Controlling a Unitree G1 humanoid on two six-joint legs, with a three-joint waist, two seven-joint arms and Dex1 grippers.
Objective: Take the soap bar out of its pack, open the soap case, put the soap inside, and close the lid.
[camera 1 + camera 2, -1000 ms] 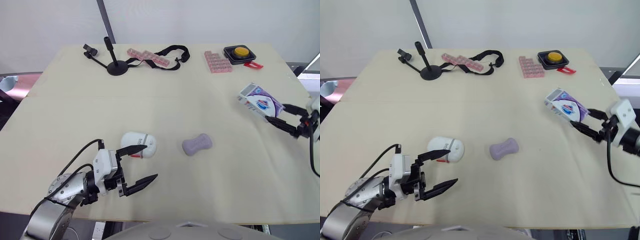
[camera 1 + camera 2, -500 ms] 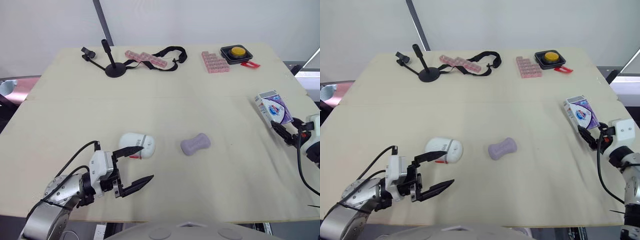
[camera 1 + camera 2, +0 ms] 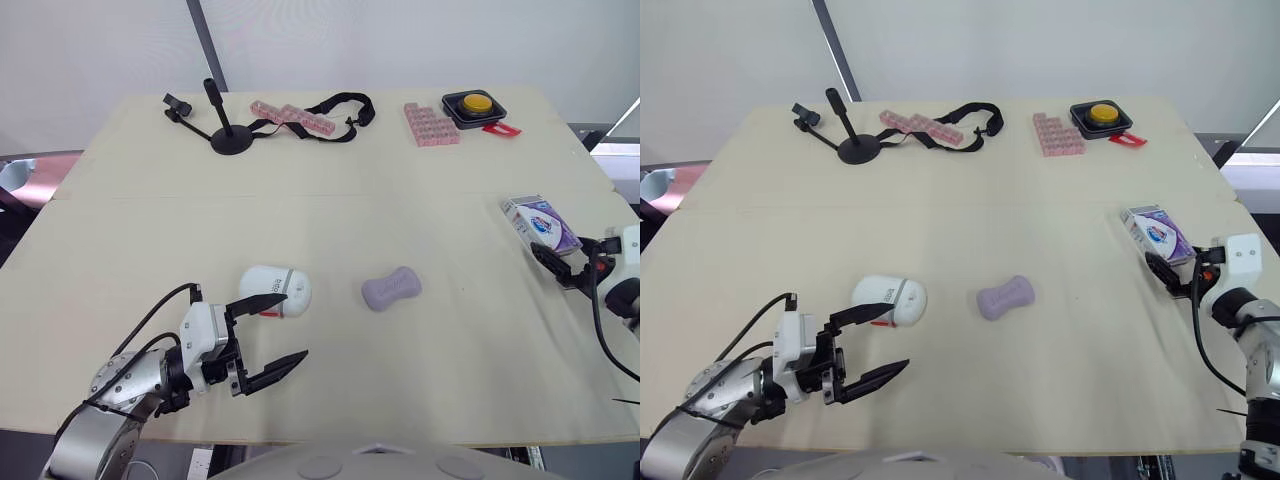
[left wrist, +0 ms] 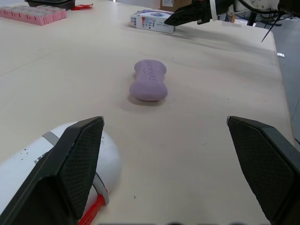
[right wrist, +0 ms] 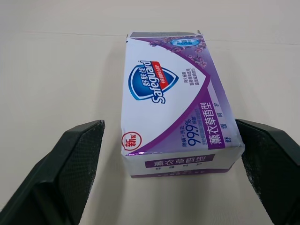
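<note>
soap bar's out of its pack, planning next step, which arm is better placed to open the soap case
Left: its open left gripper is right next to the closed white soap case, while the right gripper is across the table at the soap pack.

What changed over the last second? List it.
The right claw lowered the soap pack flat onto the table and let go, now open around it. The left claw, open beside the soap case, and the soap bar stayed put.

Bright, even light; a soft shadow beneath the soap bar (image 4: 148, 86).
</note>
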